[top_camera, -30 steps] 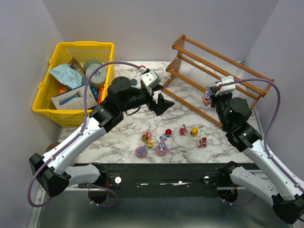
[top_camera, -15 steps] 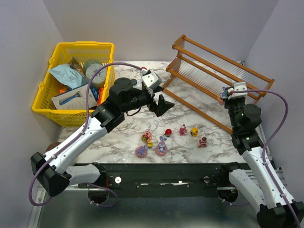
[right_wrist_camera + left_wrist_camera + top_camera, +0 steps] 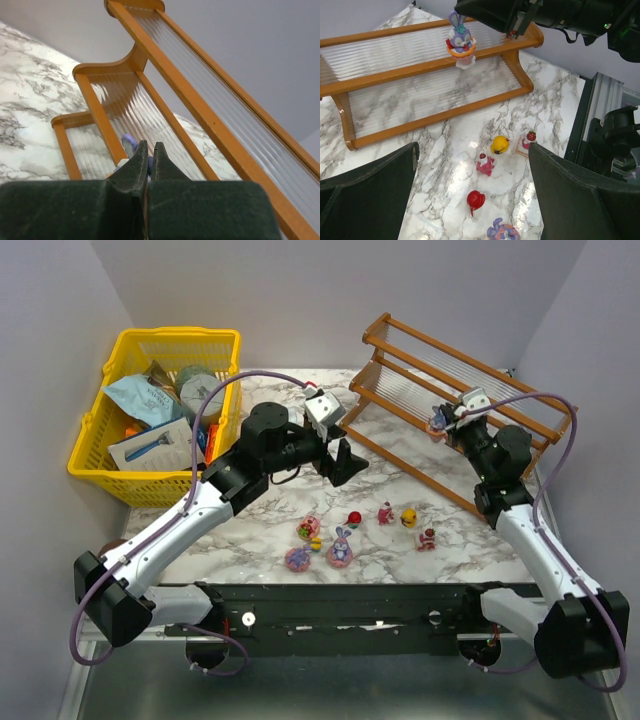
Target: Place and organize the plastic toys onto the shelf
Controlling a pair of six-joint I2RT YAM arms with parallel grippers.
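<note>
Bunny [image 3: 460, 42] is pinched tight in my right claw [image 3: 438, 423], with the arm stretched forward to hold it in the air at the shelf's front edge. My left claw [image 3: 345, 462] hovers spread wide above the table [image 3: 400, 552]. Since half a second ago, my right claw has swung left along the shelf.

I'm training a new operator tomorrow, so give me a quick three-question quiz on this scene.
1. True or false: the left gripper is shut on a toy.
2. What does the right gripper hold? A) purple bunny B) blue cup C) nothing
3. Fill in: the bunny is held over the ____.
Key: 1 false, it is open; 2 A; 3 shelf.
</note>
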